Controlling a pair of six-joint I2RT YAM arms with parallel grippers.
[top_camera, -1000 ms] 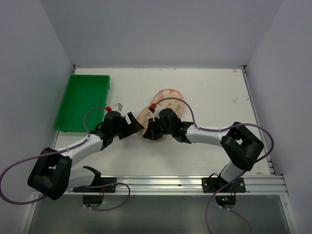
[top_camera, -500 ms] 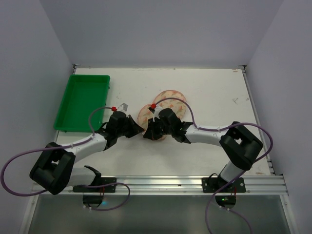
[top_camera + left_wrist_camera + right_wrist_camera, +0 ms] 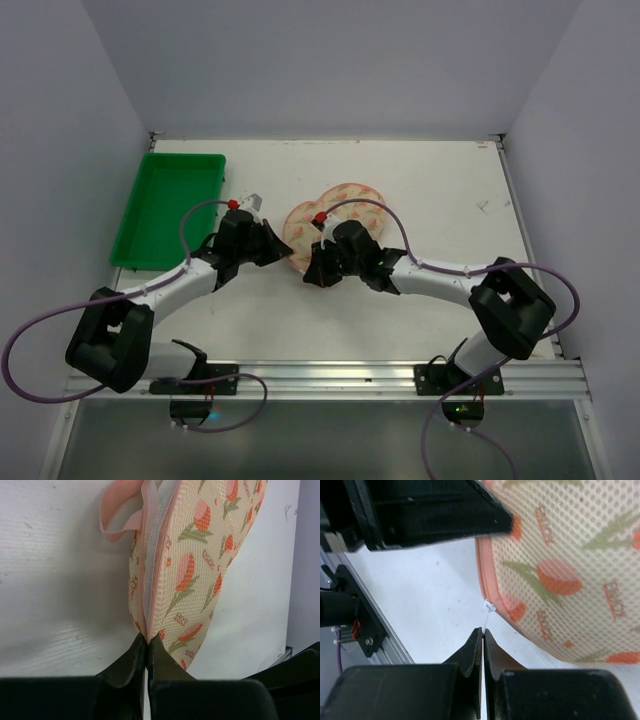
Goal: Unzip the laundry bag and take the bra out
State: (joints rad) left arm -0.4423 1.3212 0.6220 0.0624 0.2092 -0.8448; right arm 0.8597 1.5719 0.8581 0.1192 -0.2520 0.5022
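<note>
The laundry bag [image 3: 335, 208], cream mesh with a pink and green print, lies mid-table between both arms. In the left wrist view the laundry bag [image 3: 200, 565] stands on edge, its pink zip edging [image 3: 146, 580] running up to a pink loop [image 3: 116, 510]. My left gripper [image 3: 146, 639] is shut on the bag's lower edge at the zip seam. My right gripper [image 3: 483, 629] is shut on a thin white zip pull tie [image 3: 489, 608] hanging from the pink edging of the bag [image 3: 565, 565]. The bra is hidden.
A green plastic tray [image 3: 170, 208] stands at the back left. The left gripper's black body [image 3: 420, 510] sits close to the left of the right gripper. The metal rail [image 3: 330, 378] runs along the near table edge, and white walls enclose the far end of the table.
My left gripper moved right to the bag and shut on its edge. The bag has shifted slightly right. The right gripper stayed shut on the tie.
</note>
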